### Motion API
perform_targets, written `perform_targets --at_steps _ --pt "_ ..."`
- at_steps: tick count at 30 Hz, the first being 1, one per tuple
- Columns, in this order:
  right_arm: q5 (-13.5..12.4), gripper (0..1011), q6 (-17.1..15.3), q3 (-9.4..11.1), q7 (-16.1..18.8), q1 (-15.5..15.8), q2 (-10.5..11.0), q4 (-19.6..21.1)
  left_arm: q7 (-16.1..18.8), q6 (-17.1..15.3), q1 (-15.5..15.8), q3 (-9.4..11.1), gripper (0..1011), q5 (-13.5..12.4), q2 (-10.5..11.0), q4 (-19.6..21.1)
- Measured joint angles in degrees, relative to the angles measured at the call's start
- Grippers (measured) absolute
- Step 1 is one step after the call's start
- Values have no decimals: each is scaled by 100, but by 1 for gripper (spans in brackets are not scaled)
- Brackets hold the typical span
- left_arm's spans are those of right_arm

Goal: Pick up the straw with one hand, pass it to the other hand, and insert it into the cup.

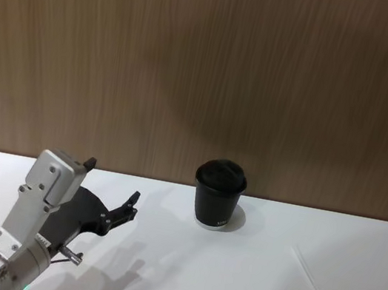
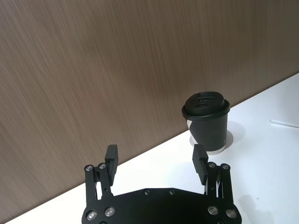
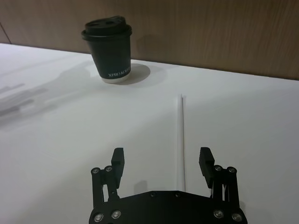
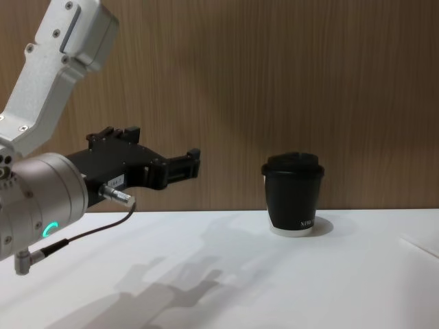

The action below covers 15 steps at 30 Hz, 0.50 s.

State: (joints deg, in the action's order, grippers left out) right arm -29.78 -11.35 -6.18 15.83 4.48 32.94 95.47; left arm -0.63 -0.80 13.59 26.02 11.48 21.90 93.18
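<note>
Right gripper [image 3: 161, 161], black and blocky, hovered low over the white table [image 3: 56, 154], short fingers spread wide and holding nothing. Beneath that gap the straw [image 3: 182, 140] lay flat, running out ahead, well apart from the cup [image 3: 110, 51]. I judged the straw light, smooth and a little bendy, apt to roll or skid under a clumsy pinch. A grip nearer one end would leave a long free length for the handover. The cup looked like matte black paper, with a domed lid and white base rim, and easy to tip. Across the table the left gripper [image 4: 164, 164] hung raised on its silver wrist, also wide open and empty.
</note>
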Motion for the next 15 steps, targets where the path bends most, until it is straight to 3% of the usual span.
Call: perform_targets --at_steps 8,15 --pt "309 1001 274 -125 156 -27 142 -128 0 0 0 0 1002 0 0 0" --pt "354 1001 272 -130 172 -17 116 -162 0 0 0 0 1002 0 0 0"
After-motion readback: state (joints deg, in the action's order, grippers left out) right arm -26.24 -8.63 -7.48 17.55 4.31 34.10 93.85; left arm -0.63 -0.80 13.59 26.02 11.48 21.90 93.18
